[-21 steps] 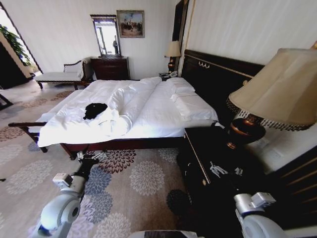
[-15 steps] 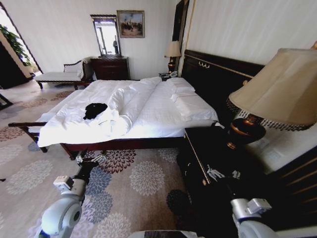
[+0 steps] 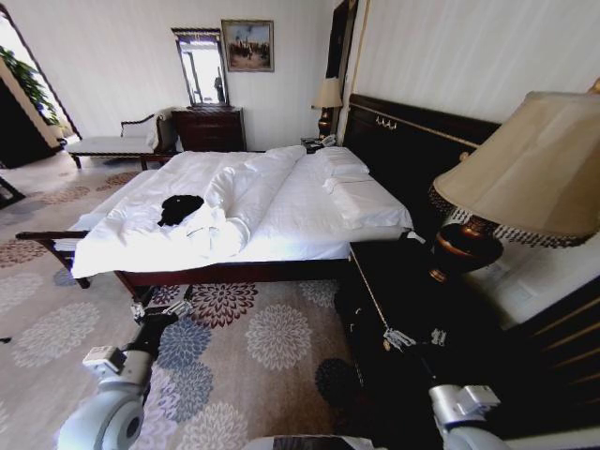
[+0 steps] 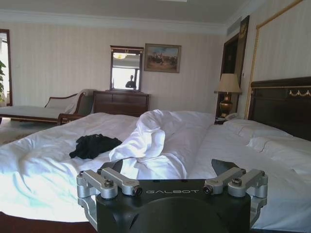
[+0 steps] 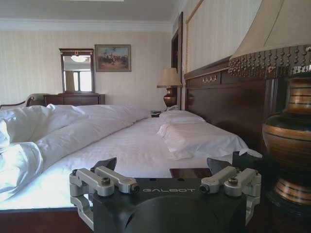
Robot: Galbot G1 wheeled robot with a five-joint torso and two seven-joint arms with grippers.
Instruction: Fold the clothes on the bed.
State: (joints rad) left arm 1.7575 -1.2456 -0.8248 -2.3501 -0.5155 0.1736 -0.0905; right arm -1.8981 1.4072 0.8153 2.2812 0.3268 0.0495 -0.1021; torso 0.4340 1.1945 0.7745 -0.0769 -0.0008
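Left end effector (image 3: 161, 307) low over the patterned carpet (image 3: 272, 337), short of the bed's near edge, fingers spread apart and holding nothing; the same spread fingers seen in the left wrist view (image 4: 172, 167), aimed across the bedding. Right end effector (image 3: 411, 337) in front of the dark nightstand (image 3: 412, 291), likewise open and empty, with its fingers parted in the right wrist view (image 5: 165, 167) and the lamp base (image 5: 286, 141) close alongside.

Further out, a crumpled black T-shirt (image 3: 179, 208) on the white duvet (image 3: 150, 239), toward the foot end of the bed (image 3: 309, 211) and beside a bunched ridge of duvet; also visible in the left wrist view (image 4: 95, 145), well apart from both end effectors. Lettering not readable in this heap.

Judged as the approach stage: no fabric touched, nothing folded yet. Next move likely calls for closing the gap to the bedside, nearer the foot end, then reaching over the duvet edge to the shirt. Care needed to pinch only black fabric, not the white duvet beneath, and to spread the heap flat before any fold.
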